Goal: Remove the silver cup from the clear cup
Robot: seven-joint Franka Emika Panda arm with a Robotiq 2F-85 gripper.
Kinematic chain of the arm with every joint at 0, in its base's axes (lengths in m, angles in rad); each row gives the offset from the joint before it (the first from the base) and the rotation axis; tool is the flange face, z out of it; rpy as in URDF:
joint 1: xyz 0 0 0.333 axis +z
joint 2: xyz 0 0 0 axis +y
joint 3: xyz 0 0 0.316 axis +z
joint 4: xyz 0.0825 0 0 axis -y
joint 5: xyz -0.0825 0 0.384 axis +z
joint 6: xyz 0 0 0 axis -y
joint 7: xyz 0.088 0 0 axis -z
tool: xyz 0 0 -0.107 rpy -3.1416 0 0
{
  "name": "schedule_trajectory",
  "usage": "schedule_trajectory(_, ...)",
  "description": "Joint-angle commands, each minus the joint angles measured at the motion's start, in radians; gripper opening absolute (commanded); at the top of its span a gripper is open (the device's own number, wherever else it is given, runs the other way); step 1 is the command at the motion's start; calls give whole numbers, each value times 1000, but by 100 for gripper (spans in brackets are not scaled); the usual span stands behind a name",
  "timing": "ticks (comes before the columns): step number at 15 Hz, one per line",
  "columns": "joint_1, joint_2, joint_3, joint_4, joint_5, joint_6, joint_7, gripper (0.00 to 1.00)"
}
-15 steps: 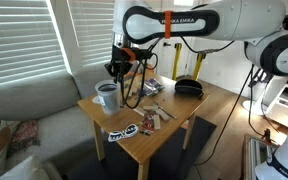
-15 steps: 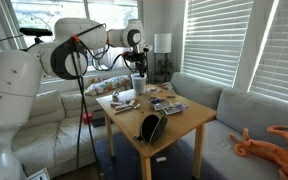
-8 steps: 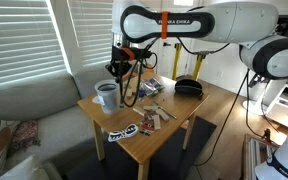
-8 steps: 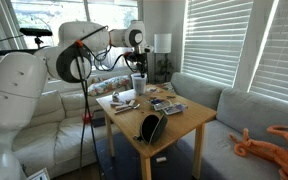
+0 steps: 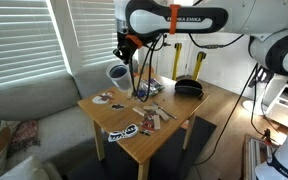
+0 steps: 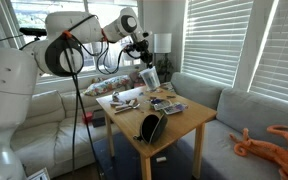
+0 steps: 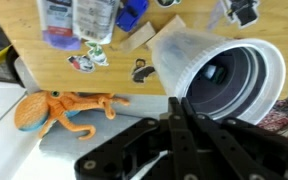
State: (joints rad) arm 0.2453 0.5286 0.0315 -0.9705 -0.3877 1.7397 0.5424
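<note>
The clear cup (image 5: 116, 73) is off the table, held in the air and only slightly tilted above the table's far corner; it also shows in an exterior view (image 6: 150, 78). In the wrist view the clear cup (image 7: 179, 55) has a whitish rim, and its mouth faces the camera. The silver cup (image 7: 229, 78) sits nested inside it as a dark grey metallic lining. My gripper (image 7: 179, 108) is shut, pinching the cup wall at the rim. It shows in both exterior views (image 5: 125, 55) (image 6: 142, 63).
The wooden table (image 5: 189, 108) (image 6: 184, 118) holds stickers (image 5: 122, 131), small packets and a black rounded object (image 5: 189, 87) (image 6: 151, 127). A sofa (image 5: 24, 110) stands beside it. An orange octopus toy (image 7: 59, 108) lies on the cushion below. Window blinds are behind.
The nested cups stood upright on the table corner; now my gripper has lifted them clear of the table.
</note>
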Motion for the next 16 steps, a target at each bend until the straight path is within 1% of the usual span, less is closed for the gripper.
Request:
schedule_trajectory(1,38,-51,-55,-49,-167,-19,-13,1)
schedule_trajectory(2,42,-51,-67,-44,-209,-53,-11,1)
schedule_trajectory(3,16,-19,-34,-10,-141,-18,-4,4)
schedule_trajectory(5,20,-21,-49,-10,-178,-35,-4,4)
schedule_trajectory(6,20,-21,-51,-10,-184,-36,-5,1)
schedule_trajectory(7,66,-30,-90,-42,-309,-56,-9,1)
schedule_trajectory(9,89,-54,-99,-88,-393,-76,4,1)
schedule_trajectory(11,134,-81,-110,-158,-490,-116,39,1)
schedule_trajectory(13,183,-108,-116,-237,-578,-174,76,1)
schedule_trajectory(16,252,-148,-120,-358,-693,-292,142,1)
